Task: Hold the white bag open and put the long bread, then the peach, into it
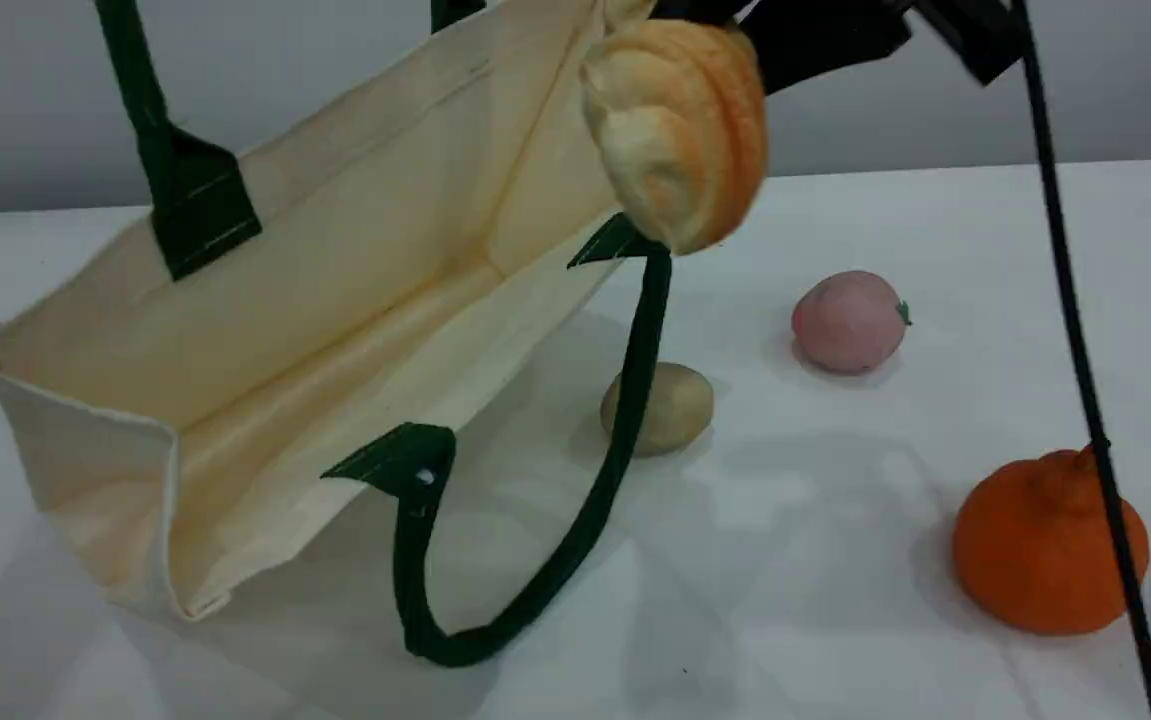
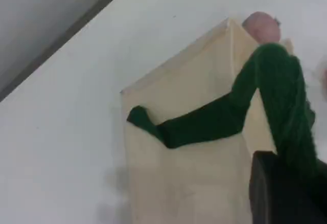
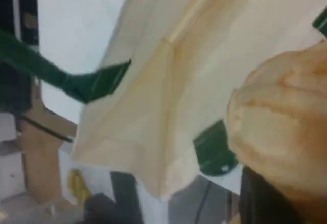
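The white bag (image 1: 335, 250) lies tilted on the table with its mouth gaping toward the camera. Its upper green handle (image 1: 150, 130) runs up out of the scene view. In the left wrist view that strap (image 2: 204, 124) ends in my left gripper (image 2: 286, 183), which is shut on it above the bag (image 2: 189, 183). The long bread (image 1: 680, 130) hangs in the air at the right edge of the bag's mouth, with my right gripper (image 1: 710, 12) shut on its middle. It fills the right side of the right wrist view (image 3: 281, 132). The peach (image 1: 847, 320) rests on the table right of the bag.
A beige potato-like lump (image 1: 675, 405) sits behind the bag's lower handle loop (image 1: 575, 530), which droops onto the table. An orange knobbed citrus (image 1: 1045, 545) stands at the front right. A black cable (image 1: 1065, 300) hangs down in front of it.
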`<control>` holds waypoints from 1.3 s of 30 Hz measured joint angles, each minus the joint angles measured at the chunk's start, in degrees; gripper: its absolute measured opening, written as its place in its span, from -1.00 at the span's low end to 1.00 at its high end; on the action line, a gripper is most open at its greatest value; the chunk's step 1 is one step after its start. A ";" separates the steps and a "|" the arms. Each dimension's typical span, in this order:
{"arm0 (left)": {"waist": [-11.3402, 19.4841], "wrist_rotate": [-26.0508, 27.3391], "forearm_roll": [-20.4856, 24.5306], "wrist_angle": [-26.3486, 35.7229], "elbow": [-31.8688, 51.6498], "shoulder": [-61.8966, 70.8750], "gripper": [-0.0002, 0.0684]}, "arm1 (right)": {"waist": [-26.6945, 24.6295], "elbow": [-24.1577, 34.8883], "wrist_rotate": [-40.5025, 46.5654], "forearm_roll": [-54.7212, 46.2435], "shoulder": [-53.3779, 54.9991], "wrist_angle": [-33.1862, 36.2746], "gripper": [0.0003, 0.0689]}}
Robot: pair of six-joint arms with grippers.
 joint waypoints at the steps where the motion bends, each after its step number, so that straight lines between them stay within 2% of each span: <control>1: 0.00 0.13 -0.03 0.00 0.00 0.00 -0.74 | 0.00 0.00 -0.65 1.14 0.58 -0.37 -0.61; 9: 0.00 0.22 -0.03 0.05 0.00 0.00 -0.74 | 0.05 0.00 -8.39 11.39 4.93 -0.29 -0.63; 22: 0.00 0.22 -0.03 0.05 0.00 0.00 -0.74 | 0.14 0.00 -20.58 25.55 11.69 -7.58 -0.64; 29: 0.00 0.22 -2.51 0.05 0.00 0.00 -0.74 | 2.99 -0.07 -27.91 33.18 14.65 -10.02 -0.64; 34: 0.00 0.22 -2.51 0.05 0.00 0.00 -0.74 | 4.67 -0.07 -33.70 38.20 16.66 -12.83 -0.64; 39: 0.00 0.22 -2.41 0.05 0.00 0.00 -0.74 | 4.67 -0.07 -38.04 40.14 18.59 -14.03 -0.52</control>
